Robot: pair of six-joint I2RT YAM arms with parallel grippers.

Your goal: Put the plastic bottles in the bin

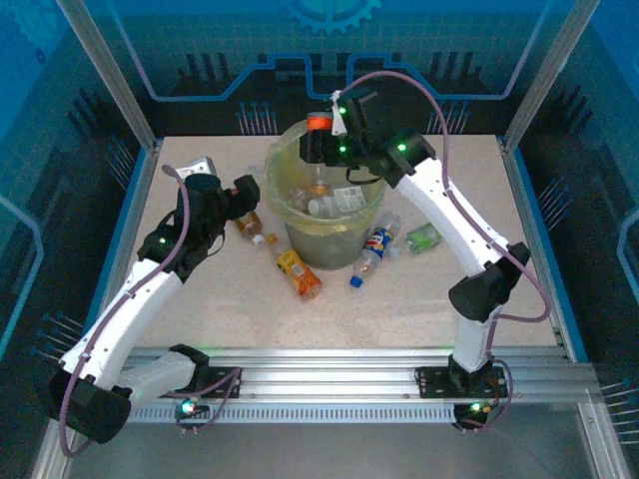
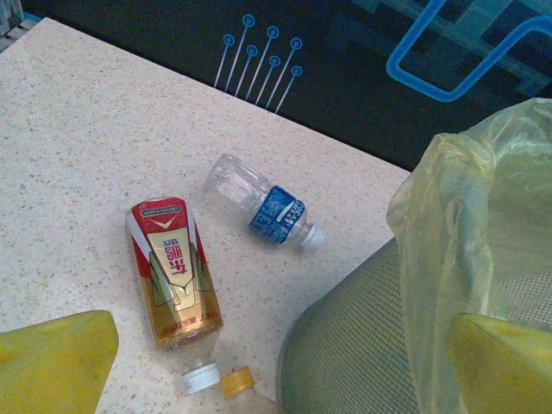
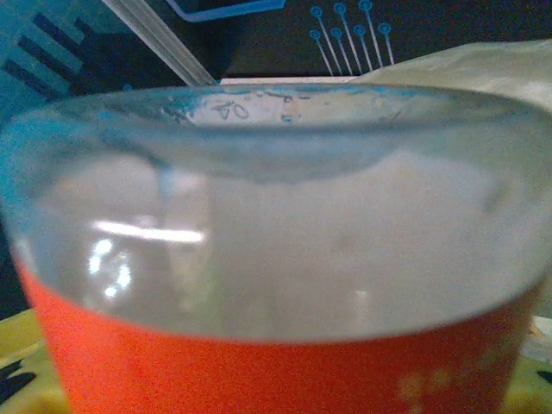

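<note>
Right fingers point(image 3: 12, 354) grip a likely light, slick, crushable orange-labelled bottle point(image 1: 319, 122) mid-body over the bin point(image 1: 300, 244) at its 12 o'clock rim; left fingers point(image 2: 52, 358) gape wide above bottles point(image 2: 172, 276) at its 9 o'clock.

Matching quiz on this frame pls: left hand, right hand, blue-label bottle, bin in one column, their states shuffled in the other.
Things:
1. left hand
2. right hand
3. blue-label bottle
4. bin

States:
A. standing upright, bottles inside
B. lying on its side on the table
C. open, holding nothing
D. shut on an orange-label bottle

Pairs: 1-C, 2-D, 3-B, 4-A
</note>
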